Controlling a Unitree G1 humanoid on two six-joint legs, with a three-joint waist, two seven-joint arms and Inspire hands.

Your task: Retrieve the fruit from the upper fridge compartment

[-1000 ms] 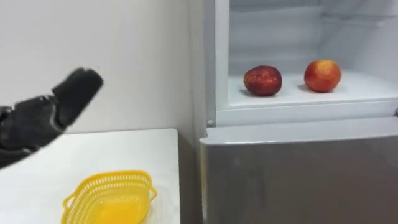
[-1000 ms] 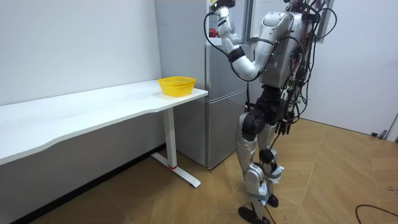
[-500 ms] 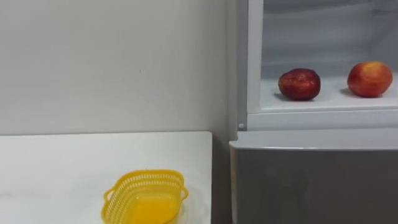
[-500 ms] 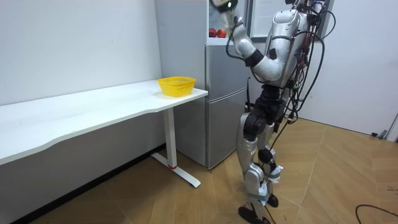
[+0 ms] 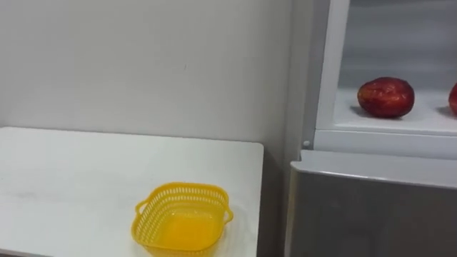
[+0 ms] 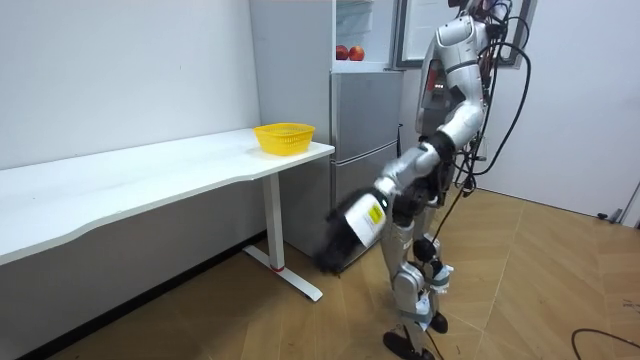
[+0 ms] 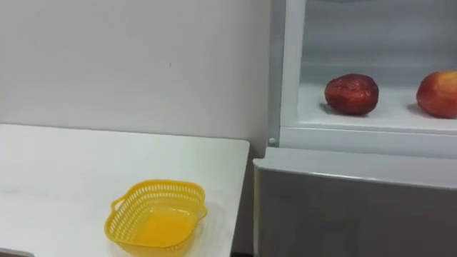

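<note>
- Standing in front of the fridge, top part open.
- Lying on the top shelf, near its front edge: a dark red apple on the left and a lighter apple on the right, apart.
- Sitting empty on the desk, near the edge next to the fridge: a yellow basket.
- Hanging low beside the legs: the left hand, wide open.
- Probably at the start, with no apple picked yet.
- Next, likely: lift a hand to the shelf, wrap it gently round one apple, and pull it out without bumping the other.
</note>
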